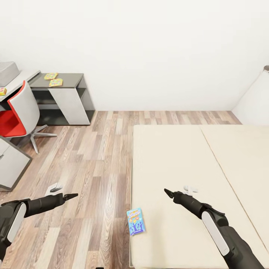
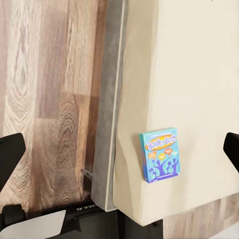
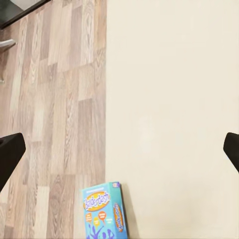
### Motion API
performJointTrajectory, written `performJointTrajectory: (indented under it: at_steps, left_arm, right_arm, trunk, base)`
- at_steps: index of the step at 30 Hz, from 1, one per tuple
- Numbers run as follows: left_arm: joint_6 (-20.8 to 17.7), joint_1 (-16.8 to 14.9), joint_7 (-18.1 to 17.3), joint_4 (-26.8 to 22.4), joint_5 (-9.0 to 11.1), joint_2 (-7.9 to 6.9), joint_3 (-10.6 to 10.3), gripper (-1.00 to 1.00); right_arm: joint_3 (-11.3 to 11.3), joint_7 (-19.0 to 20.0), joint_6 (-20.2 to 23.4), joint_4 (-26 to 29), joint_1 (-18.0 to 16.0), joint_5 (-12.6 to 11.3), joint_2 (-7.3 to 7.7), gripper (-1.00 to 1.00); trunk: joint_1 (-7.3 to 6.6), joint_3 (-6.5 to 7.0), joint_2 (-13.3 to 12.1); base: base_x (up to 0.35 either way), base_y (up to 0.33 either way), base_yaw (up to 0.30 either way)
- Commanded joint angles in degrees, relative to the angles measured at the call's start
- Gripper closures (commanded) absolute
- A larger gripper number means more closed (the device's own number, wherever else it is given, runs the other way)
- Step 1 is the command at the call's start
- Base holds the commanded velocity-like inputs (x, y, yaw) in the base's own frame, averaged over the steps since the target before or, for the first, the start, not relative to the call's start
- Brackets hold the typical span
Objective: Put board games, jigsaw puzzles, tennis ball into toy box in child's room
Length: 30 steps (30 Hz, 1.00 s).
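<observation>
We see the blue board game lying flat on the near left edge of the bed, right beside the drop to the wood floor. Its long axis runs near-to-far along the bed's edge, tilted only a little, and its printed face is up (the title end looks to point toward the far wall, judging by the left wrist view). In the right wrist view the box sits at the boundary of mattress and planks.

Our left gripper hangs over the floor to the left of the bed, well apart from the box; its fingers stand wide apart with nothing between them. Our right gripper hovers over the bed, to the right of and beyond the box, likewise released and empty.

At the far left stands the table, with two jigsaw puzzles side by side on its dark lower wing. The toy box rests on the pale top, a small multicoloured box near it, and the red-and-white chair is drawn up in front.
</observation>
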<state>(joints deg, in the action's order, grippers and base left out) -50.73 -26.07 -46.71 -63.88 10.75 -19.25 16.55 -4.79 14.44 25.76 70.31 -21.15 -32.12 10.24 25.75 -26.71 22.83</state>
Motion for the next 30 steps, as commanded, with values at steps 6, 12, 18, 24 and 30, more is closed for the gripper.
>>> performJointTrajectory:
  at_steps: [6,12,18,24,30]
  left_arm:
    - [-0.25,-0.03,-0.21,-0.01,-0.03,0.00,0.08,-1.00]
    - [-0.25,-0.04,-0.19,-0.01,-0.03,0.00,0.06,-1.00]
    - [-0.25,-0.04,-0.22,-0.01,-0.03,0.00,0.06,-1.00]
    - [-0.25,-0.04,-0.24,-0.01,-0.02,0.06,0.07,-1.00]
    - [-0.25,-0.04,-0.31,-0.03,-0.02,0.01,0.06,-1.00]
  right_arm:
    - [-0.04,-0.03,0.20,0.01,-0.03,-0.31,0.04,-1.00]
    - [-0.01,-0.03,0.12,0.00,-0.03,-0.32,0.04,-1.00]
    - [0.04,-0.03,0.03,0.00,-0.03,-0.36,0.04,-1.00]
    - [0.05,-0.02,-0.03,0.00,-0.03,-0.36,0.04,-1.00]
    - [0.05,-0.02,-0.11,0.00,-0.03,-0.34,0.04,-1.00]
  trunk:
    - [0.03,0.48,0.09]
    - [0.03,1.05,0.09]
    - [0.03,1.61,0.09]
    - [0.03,2.18,0.09]
    - [0.03,2.74,0.09]
  base:
    - [0.000,0.000,0.000]
    - [0.000,0.000,0.000]
    - [0.000,0.000,0.000]
    - [0.000,0.000,0.000]
    - [0.000,0.000,0.000]
